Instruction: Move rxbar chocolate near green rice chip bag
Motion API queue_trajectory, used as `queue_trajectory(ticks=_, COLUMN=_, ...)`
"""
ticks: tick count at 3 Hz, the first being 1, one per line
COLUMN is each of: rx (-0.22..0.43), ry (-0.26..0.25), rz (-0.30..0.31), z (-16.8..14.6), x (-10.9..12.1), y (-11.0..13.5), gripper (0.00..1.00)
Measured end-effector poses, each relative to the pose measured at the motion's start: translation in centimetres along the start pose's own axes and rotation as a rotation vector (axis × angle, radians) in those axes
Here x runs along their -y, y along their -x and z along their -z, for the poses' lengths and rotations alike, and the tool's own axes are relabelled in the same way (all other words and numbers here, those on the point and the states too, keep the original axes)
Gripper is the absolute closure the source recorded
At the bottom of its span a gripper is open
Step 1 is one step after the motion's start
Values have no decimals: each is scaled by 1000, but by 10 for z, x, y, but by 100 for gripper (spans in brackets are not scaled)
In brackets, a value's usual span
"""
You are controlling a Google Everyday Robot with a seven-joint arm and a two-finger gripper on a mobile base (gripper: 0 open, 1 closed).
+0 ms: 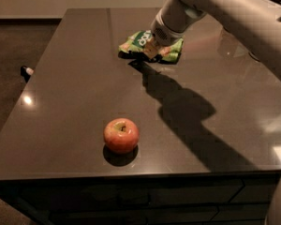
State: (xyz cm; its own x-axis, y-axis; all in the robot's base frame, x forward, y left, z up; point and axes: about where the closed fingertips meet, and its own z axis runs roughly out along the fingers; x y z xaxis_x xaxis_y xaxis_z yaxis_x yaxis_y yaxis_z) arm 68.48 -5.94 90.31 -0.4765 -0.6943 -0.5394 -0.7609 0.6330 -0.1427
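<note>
My gripper (150, 49) hovers upper centre over the bag (174, 51); clamped or not, can't tell. Rxbar's likely light and slick, so pinch its narrow width.

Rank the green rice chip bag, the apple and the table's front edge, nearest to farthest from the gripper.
Gripper hangs at the far side.
1. green rice chip bag, right at the gripper.
2. apple, toward the front.
3. table's front edge, beyond the apple.
</note>
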Motion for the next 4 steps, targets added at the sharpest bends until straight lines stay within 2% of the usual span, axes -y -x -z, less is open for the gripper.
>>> queue_trajectory(ticks=2, rx=-24, ry=-27, rz=40, z=6, x=16, y=-24, gripper=41)
queue_trajectory(ticks=3, rx=-26, ry=-23, rz=41, z=4, x=14, y=-23, gripper=17)
queue_trajectory(ticks=4, rx=-27, ry=-21, rz=42, z=2, x=13, y=-23, gripper=0)
